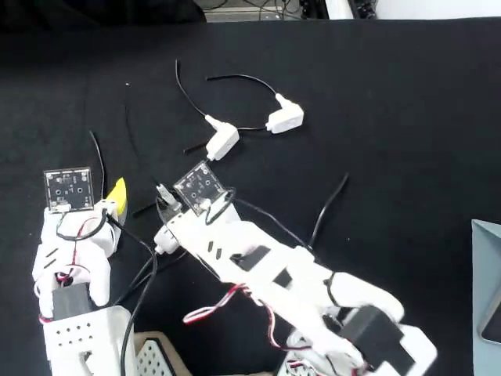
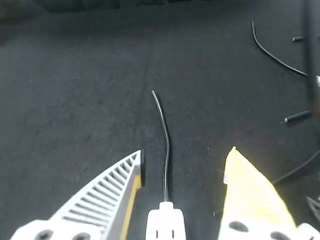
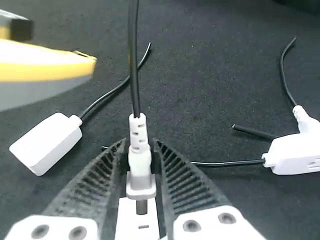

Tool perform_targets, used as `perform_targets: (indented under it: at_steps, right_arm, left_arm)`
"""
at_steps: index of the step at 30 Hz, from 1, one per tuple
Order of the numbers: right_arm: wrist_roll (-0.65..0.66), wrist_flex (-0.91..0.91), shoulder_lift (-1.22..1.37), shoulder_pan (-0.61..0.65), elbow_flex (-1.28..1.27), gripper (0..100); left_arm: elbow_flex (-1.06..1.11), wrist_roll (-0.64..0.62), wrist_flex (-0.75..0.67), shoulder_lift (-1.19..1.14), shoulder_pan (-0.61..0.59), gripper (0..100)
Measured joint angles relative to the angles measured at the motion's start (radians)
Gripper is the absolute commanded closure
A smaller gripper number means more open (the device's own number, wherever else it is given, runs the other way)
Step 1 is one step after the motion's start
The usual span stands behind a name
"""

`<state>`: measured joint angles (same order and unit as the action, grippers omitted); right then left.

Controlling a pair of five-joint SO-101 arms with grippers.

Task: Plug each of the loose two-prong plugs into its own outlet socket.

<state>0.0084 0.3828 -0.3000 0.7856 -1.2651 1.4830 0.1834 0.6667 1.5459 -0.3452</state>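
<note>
We see a black bench (image 1: 376,94) from above, with two white arms at its near edge. The right gripper (image 3: 138,145) is clamped on a white two-prong plug (image 3: 138,172). Its two black ribbed fingers (image 3: 95,185) press against either side of the plug's body, the plug's black cord (image 3: 133,60) runs straight out past the fingertips, and a metal prong points back toward the gripper's base. In the high view this gripper sits near the middle of the bench, and two white outlet sockets (image 1: 221,141) (image 1: 284,119) lie on their cords just beyond it, apart from it. A white rectangular block (image 3: 45,142) on a cord lies on the bench to one side of the clamped plug, not touching the gripper. The left gripper (image 2: 185,151) rests near the bench's left edge with its fingers apart, one white and ribbed, one yellow. Between them, close to the gripper's base, lies a small white two-slot piece (image 2: 165,225). It touches neither finger, and its thin black lead (image 2: 164,130) trails away across the bench.
</note>
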Motion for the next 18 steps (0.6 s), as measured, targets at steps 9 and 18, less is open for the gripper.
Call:
perform_targets:
  at_steps: [9,18]
  right_arm:
    - [-0.003,0.0,-0.071,0.055,-0.052,98.7]
    - [-0.003,0.0,-0.063,0.055,-0.054,98.7]
  left_arm:
    - [0.026,-0.002,-0.055,0.0,0.141,73]
    - [-0.135,0.02,0.216,0.0,0.29,73]
